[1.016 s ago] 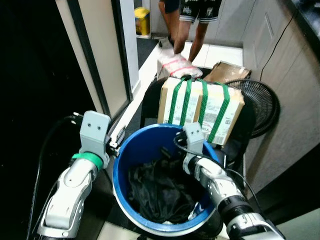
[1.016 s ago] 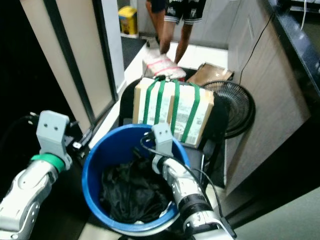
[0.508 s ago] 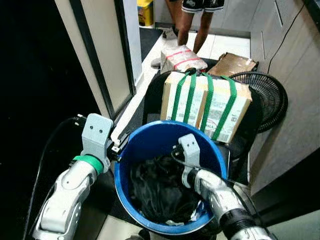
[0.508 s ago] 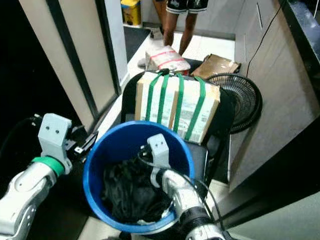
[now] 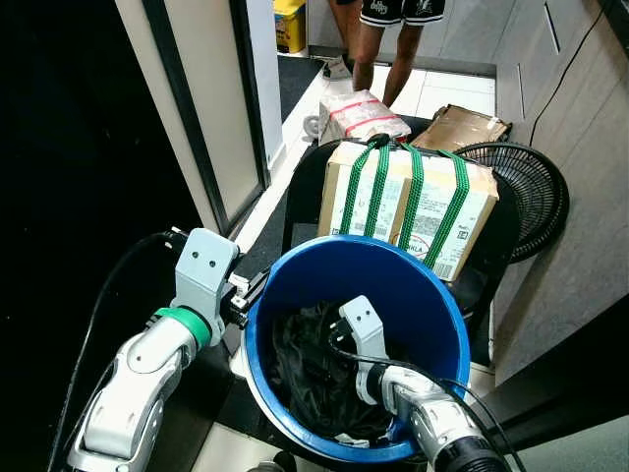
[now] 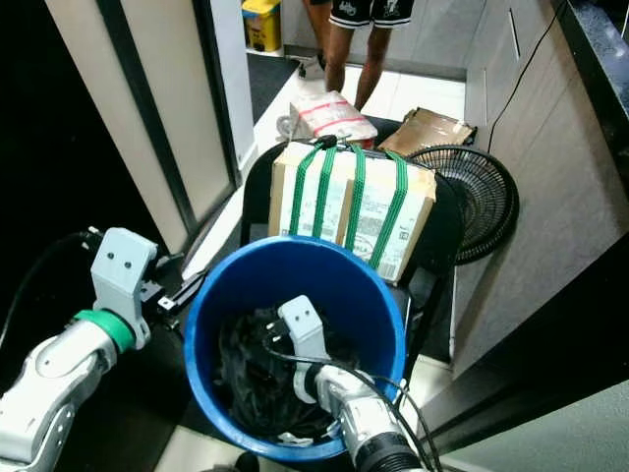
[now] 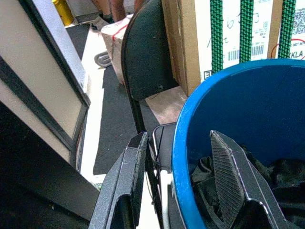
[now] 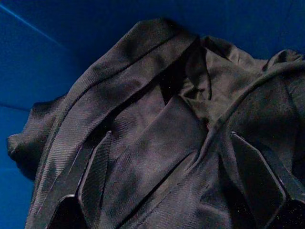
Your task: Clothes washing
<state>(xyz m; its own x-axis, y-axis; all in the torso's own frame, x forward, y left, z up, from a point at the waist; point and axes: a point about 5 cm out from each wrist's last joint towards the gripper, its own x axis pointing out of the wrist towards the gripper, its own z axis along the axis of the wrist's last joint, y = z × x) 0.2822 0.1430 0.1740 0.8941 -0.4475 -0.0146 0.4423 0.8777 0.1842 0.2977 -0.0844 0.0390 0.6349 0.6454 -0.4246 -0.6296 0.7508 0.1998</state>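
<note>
- Since a second ago my right arm has sunk deeper into the blue bucket (image 5: 447,324), and the head camera has shifted too.
- Left gripper (image 7: 178,183) straddles the bucket's left rim, one finger outside and one inside, spread apart and not yet pinching.
- Dark clothes (image 8: 143,138) lie heaped in the bucket's bottom.
- Right gripper (image 8: 174,179) hovers just over the fabric, fingers wide (nothing caught between them).
- Beyond stands a strapped cardboard box (image 5: 408,206) on a black chair (image 7: 145,57); a person's legs (image 5: 378,44) are further back.
- My worry: closing too shallow snags only a fold, and an unclamped bucket could tip when I pull.
</note>
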